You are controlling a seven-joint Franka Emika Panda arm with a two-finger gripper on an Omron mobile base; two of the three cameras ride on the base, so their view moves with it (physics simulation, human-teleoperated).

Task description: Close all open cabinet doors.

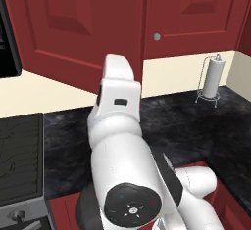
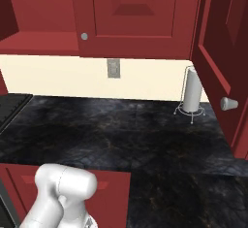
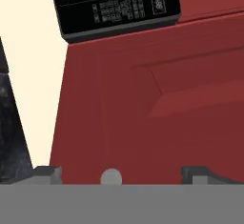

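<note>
Before the jaws (image 3: 121, 173): dark-red raised-panel cabinet door (image 3: 157, 104) | round silver knob (image 3: 111, 176) | jaws wide apart, empty

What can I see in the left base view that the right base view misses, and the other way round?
Left base view adds the black microwave at its left edge. Right base view adds a wall outlet and an open cabinet door with its knob side-on. Both share the paper towel holder, the black counter and a closed cabinet door.
</note>
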